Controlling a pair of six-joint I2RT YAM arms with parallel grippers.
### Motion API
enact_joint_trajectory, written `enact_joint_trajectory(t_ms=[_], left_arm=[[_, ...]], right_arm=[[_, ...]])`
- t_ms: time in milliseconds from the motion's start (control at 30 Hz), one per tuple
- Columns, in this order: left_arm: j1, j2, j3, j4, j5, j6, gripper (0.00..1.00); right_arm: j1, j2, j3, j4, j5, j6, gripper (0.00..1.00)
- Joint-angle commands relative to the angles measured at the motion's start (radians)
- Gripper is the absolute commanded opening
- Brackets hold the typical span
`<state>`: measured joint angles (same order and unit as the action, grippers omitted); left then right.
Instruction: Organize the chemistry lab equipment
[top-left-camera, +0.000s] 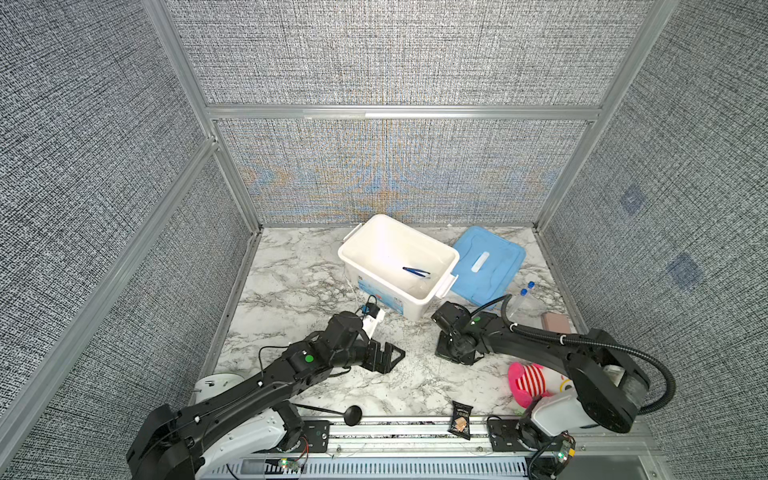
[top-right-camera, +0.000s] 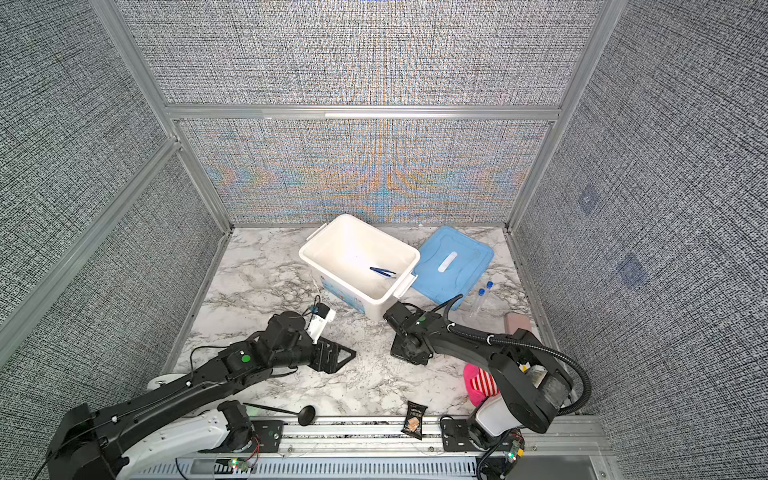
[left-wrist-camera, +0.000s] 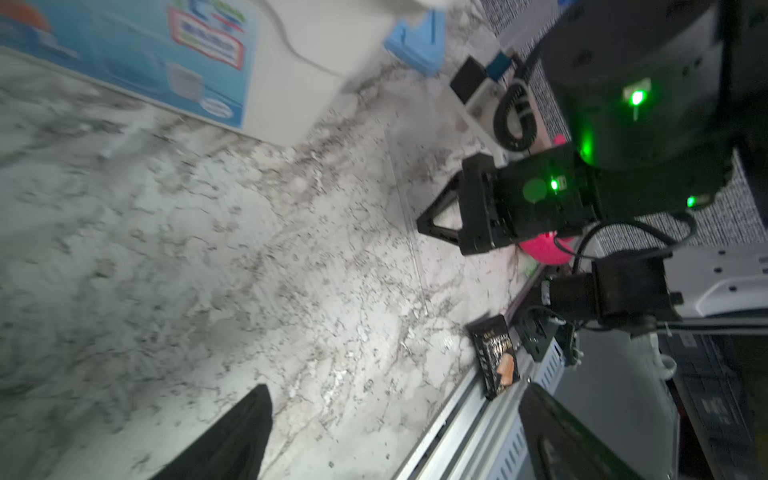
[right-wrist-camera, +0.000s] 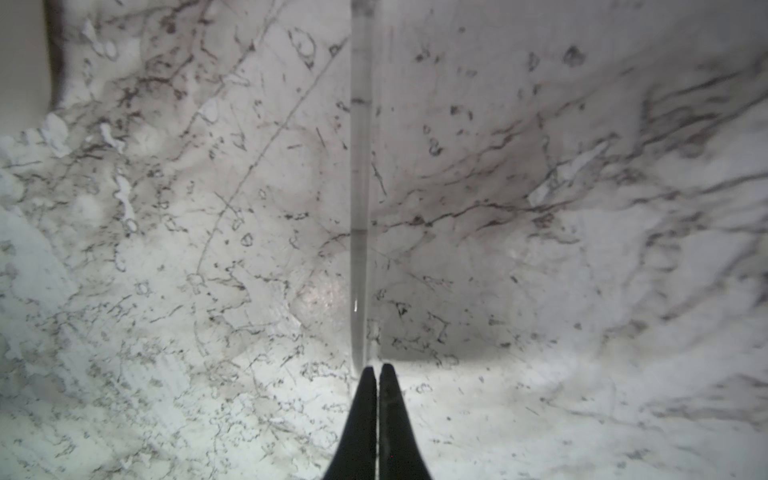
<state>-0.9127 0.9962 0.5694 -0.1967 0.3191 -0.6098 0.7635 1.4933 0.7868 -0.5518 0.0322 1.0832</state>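
Looks like a pickup of the stick (right-wrist-camera: 359, 187), on the right side. Can see the right end effector (right-wrist-camera: 377, 370) clenched, fingers pressed flat together, with the tips down at the tabletop (right-wrist-camera: 582, 291). Can see the stick lying flat on the marble directly ahead, with its near end at the fingertips and a shade to one side of them, and its long axis running straight away along the line of the fingers. Cannot tell whether nipped at that very end or only touched; shows no lift. In both top views, finds this end effector (top-left-camera: 455, 353) tilted down just in front of the bin (top-left-camera: 386, 245); cannot make out the stick there.

Finds the left end effector (left-wrist-camera: 395, 390) released, spread wide, holding nothing, well up over bare marble and apart from the right one. Puts the right arm clearly nearer to the stick.

Elsewhere: tweezers (top-left-camera: 416, 272) inside the bin; lid (top-left-camera: 490, 266) off and flat beside it; two tubes (top-left-camera: 521, 299) lying side by side on the tabletop just beside the lid, not yet put away.

Probably calls for opening on the right, shifting slightly sideways to straddle the shaft, then closing across it, with the closing direction already crosswise to the long axis. Risks rolling or skidding so thin a thing.
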Motion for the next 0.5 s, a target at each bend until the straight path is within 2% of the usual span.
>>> enact_joint_trajectory(t_ms=[0,100,200,467], left_arm=[[-0.035,0.060,-0.004,0.056,0.032,-0.018,0.94],[-0.041,0.114,-0.012,0.075,0.042,-0.025,0.94],[-0.041,0.127,-0.017,0.066,0.019,-0.018,0.94],[-0.041,0.108,-0.040,0.041,-0.058,0.014,0.94]], right_arm=[[-0.003,0.010,-0.017,0.065,-0.062,0.072,0.05],[-0.003,0.030,-0.028,0.082,-0.092,0.106,0.10],[0.012,0.031,0.011,-0.002,-0.060,0.104,0.20],[0.011,-0.007,0.096,-0.147,-0.001,0.053,0.33]])
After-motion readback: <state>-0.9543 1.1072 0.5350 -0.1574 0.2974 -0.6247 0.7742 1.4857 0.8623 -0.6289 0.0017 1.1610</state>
